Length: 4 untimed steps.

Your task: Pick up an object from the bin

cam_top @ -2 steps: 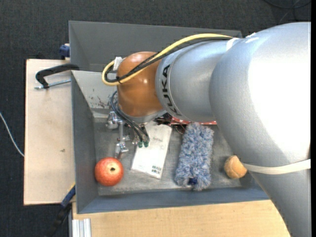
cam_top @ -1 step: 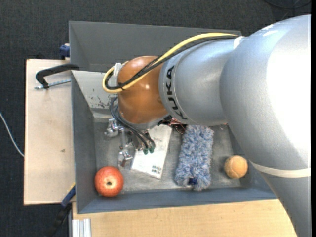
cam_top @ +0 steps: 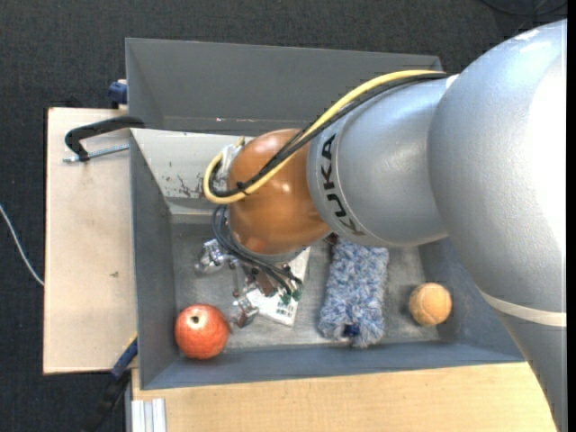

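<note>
Gripper (cam_top: 227, 284) low in the bin (cam_top: 149, 241), over the floor in the front-left part as the view shows it. We make out two metal fingertips (cam_top: 211, 258) standing apart, one toward the bin's left wall and one toward the front. We note the gripper as spread wide, with nothing seen between its fingers.

Nearest thing is a white card (cam_top: 286, 302), flat on the floor with small green and dark markings at its near end. It lies just beside the gripper on the view's right and is partly tucked under the wrist. We cannot tell whether a fingertip touches its edge.

A red apple (cam_top: 201, 331) sits in the front-left corner area, just beside the forward fingertip and close to the front wall. We see no contact.

Above the gripper, the orange cover (cam_top: 270, 201) on the wrist hides the middle of the floor. A yellow cable (cam_top: 360, 93) loops off it and runs back along the grey arm (cam_top: 432, 160), which comes in from the view's right.

Farther right, a blue-and-white fuzzy cloth (cam_top: 354, 293) lies lengthwise from the arm's shadow to the front wall. It is apart from the card.

An orange ball (cam_top: 430, 304) rests near the front-right corner, well apart from the gripper.
</note>
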Tool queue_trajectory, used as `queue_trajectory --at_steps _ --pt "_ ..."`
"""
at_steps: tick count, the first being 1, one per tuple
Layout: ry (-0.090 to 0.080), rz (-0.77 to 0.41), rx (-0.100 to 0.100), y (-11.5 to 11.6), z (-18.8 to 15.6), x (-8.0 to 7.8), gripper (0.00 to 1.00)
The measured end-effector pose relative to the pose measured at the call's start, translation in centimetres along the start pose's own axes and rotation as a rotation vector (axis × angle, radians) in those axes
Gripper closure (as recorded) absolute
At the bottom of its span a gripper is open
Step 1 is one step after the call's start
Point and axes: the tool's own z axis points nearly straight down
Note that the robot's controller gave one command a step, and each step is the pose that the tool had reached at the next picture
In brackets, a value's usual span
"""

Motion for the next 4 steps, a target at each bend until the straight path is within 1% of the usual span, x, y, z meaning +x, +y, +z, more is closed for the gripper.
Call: queue_trajectory --at_steps 1,2,3,4 --pt "0.014 -0.007 -0.001 -0.1 -0.3 1.4 0.00" --pt "0.008 -0.102 0.003 1.5 1.0 0.6 0.00" --pt "0.020 0.064 0.004 1.9 3.1 0.5 1.00" --pt "0.020 0.064 0.004 1.9 3.1 0.5 1.00"
